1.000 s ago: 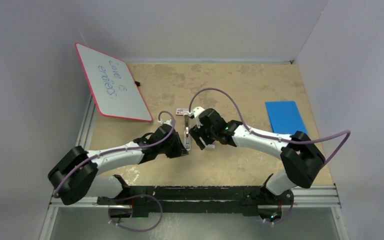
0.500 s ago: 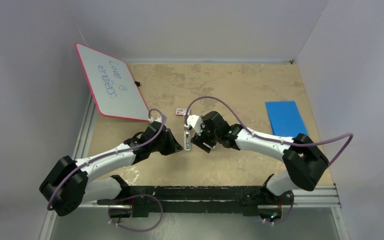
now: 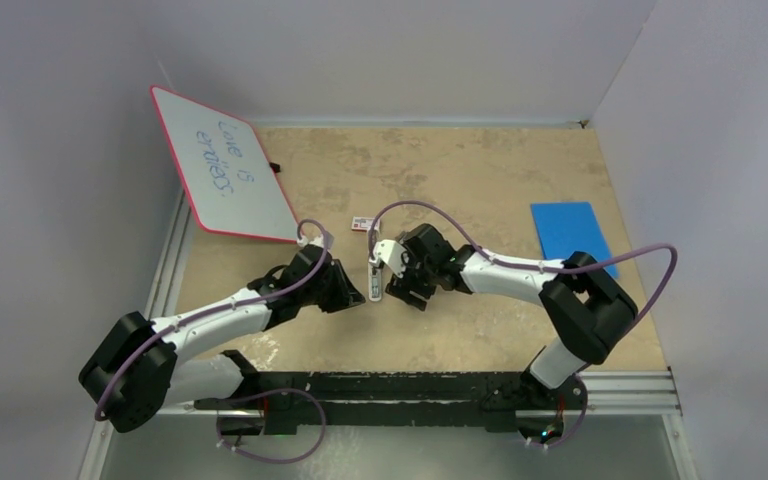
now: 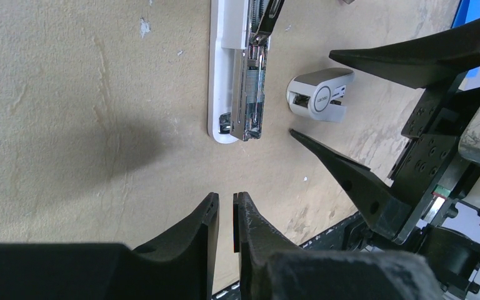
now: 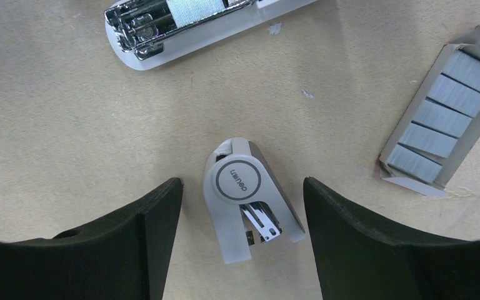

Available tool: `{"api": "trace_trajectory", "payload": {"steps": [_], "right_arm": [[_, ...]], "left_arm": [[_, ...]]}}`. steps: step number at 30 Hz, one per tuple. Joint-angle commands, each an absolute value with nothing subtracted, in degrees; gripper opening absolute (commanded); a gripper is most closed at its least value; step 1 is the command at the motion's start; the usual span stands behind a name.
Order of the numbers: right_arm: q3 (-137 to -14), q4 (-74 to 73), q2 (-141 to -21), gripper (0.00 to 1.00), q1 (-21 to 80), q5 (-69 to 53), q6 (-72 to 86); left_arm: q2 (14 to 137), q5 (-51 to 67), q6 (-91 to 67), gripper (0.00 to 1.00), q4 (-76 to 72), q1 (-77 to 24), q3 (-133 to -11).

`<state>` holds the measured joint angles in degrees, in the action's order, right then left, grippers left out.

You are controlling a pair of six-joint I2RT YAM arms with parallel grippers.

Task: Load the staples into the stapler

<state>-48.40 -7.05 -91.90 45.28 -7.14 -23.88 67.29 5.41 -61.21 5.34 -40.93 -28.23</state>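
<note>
The white stapler [image 3: 373,280] lies opened on the table, its chrome magazine [image 4: 250,94] facing up. A grey ribbed strip of staples [image 5: 194,9] sits in that magazine. A small grey-white piece with a round logo [image 5: 244,187] lies beside the stapler [image 5: 162,34]. My right gripper [image 5: 242,184] is open, one finger on each side of that piece, not touching it. My left gripper [image 4: 225,197] hovers just short of the stapler's front end [image 4: 225,128]. Its jaws are all but together, with nothing between them. The right gripper's fingers [image 4: 350,178] show in the left wrist view.
A red-and-white box [image 5: 440,119] holding several grey staple blocks lies open beyond the stapler [image 3: 363,223]. A whiteboard [image 3: 225,165] leans at the back left. A blue sheet [image 3: 570,235] lies at the right.
My left gripper has drawn back a little from the stapler. The right gripper has come down over the small grey-white piece, its jaws narrowing slightly.
</note>
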Motion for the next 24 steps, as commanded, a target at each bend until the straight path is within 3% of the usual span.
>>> {"api": "trace_trajectory", "payload": {"steps": [1,10,17,21,24], "right_arm": [[-49.36,-9.79,-92.79,0.72,44.58,-5.92,-25.50],[-50.36,-15.40,-91.67,0.63,44.47,-9.32,-25.91],[-51.09,-16.28,-92.85,0.34,44.40,-10.11,-23.45],[-52.41,-15.05,-93.52,0.35,44.31,-11.74,-19.59],[-54.74,-15.17,-94.46,0.42,43.84,-13.52,-17.08]], "left_arm": [[66.71,5.89,-59.60,0.15,3.34,-40.61,-28.20],[65.76,5.72,-59.02,0.15,3.39,-40.35,-28.00],[66.27,6.15,-58.97,0.15,2.86,-40.25,-27.86],[66.27,6.02,-58.89,0.15,2.81,-40.25,-27.97],[66.20,5.98,-58.76,0.15,2.99,-40.25,-28.10]]}}
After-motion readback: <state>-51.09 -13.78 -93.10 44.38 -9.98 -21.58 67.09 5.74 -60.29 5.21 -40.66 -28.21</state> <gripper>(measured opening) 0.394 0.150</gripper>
